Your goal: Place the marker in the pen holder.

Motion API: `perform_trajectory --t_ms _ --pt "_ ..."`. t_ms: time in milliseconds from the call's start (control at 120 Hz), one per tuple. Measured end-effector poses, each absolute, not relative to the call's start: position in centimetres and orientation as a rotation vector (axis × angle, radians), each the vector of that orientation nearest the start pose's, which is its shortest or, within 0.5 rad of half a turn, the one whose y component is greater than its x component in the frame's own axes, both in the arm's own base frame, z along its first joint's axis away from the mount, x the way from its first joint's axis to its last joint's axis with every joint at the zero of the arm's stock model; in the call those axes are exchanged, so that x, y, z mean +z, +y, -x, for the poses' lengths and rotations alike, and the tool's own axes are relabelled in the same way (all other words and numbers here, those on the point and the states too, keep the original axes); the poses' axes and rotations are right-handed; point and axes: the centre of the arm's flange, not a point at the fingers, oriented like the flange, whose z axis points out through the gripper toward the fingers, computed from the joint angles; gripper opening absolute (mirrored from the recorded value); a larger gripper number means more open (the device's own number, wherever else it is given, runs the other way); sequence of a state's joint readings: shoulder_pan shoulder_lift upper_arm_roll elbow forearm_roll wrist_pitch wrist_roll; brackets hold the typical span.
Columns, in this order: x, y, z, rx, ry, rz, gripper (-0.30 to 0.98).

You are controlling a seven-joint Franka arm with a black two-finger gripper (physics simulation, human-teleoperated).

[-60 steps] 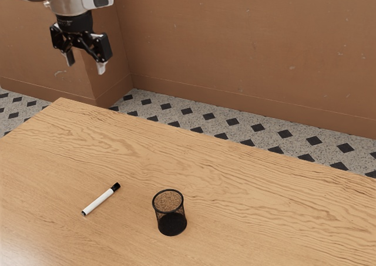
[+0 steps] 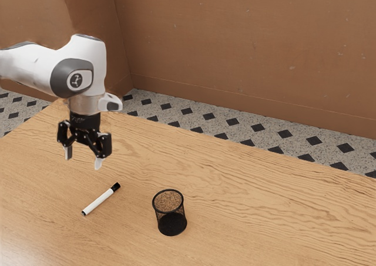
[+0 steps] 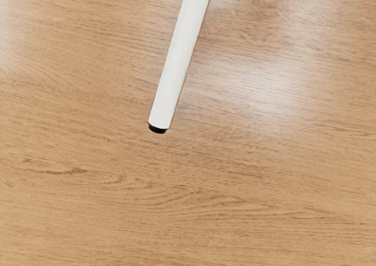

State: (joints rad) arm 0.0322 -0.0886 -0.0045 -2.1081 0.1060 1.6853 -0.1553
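My gripper (image 2: 83, 162) hangs in the air above the table in the exterior view, its two fingers spread wide with nothing between them. Below it lies the marker (image 2: 100, 200), white with a black cap, flat on the wood. The black mesh pen holder (image 2: 171, 224) stands upright a short way from the cap end, towards the exterior view's right, and nothing is seen inside it. In the wrist view the marker's white barrel (image 3: 179, 60) and black tail end are visible, and part of the black cap.
The wooden table (image 2: 252, 189) carries the marker and the pen holder. Behind its far edge are a patterned tile floor (image 2: 211, 116) and a brown wall (image 2: 247, 49).
My hand has come down a long way towards the table, and now hangs much closer to the marker. The gripper has stayed open; marker and pen holder have not moved.
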Motion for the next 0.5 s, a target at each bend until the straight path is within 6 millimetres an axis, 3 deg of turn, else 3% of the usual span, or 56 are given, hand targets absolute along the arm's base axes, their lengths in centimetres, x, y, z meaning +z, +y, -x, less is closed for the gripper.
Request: perform_trajectory --t_ms 208,358,500 --pt "34.9 2.2 -48.1 0.542 -0.224 2.983 0.69" --pt "31.0 2.6 -49.3 0.514 -0.187 3.003 0.69" --pt "29.1 4.1 -50.1 0.473 -0.175 3.026 0.69"
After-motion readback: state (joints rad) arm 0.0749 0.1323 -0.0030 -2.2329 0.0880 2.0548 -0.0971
